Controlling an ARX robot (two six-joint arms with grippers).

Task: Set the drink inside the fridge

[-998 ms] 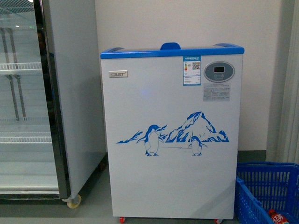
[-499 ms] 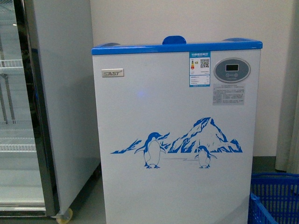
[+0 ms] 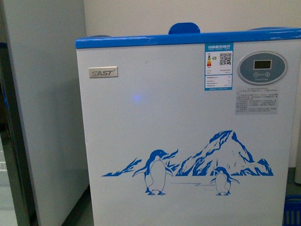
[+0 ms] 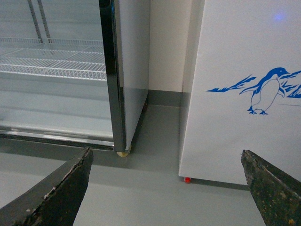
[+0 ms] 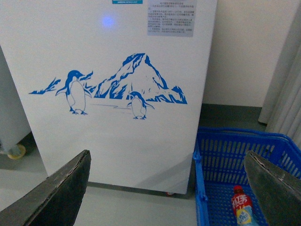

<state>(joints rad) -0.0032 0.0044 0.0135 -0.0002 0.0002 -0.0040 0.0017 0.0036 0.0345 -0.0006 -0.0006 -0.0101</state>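
The fridge [image 3: 188, 141], a white chest cooler with a blue rim and a blue penguin-and-mountain drawing, fills the front view. It also shows in the left wrist view [image 4: 244, 94] and the right wrist view [image 5: 117, 94]. The drink [image 5: 242, 207], a small bottle with a red cap and red label, lies in a blue basket [image 5: 221, 155] on the floor beside the fridge. My right gripper [image 5: 169, 188] is open and empty, above the floor near the basket. My left gripper [image 4: 167, 188] is open and empty, above the floor before the fridge's corner.
A tall grey glass-door display fridge [image 4: 70, 70] with wire shelves stands beside the cooler, also at the front view's edge [image 3: 37, 117]. A narrow gap of grey floor [image 4: 160, 127] runs between them. A curtain [image 5: 287, 94] hangs behind the basket.
The front view has closed in on the cooler, which now fills the frame. The display fridge has slid off to the left and the blue basket is almost out of the front view.
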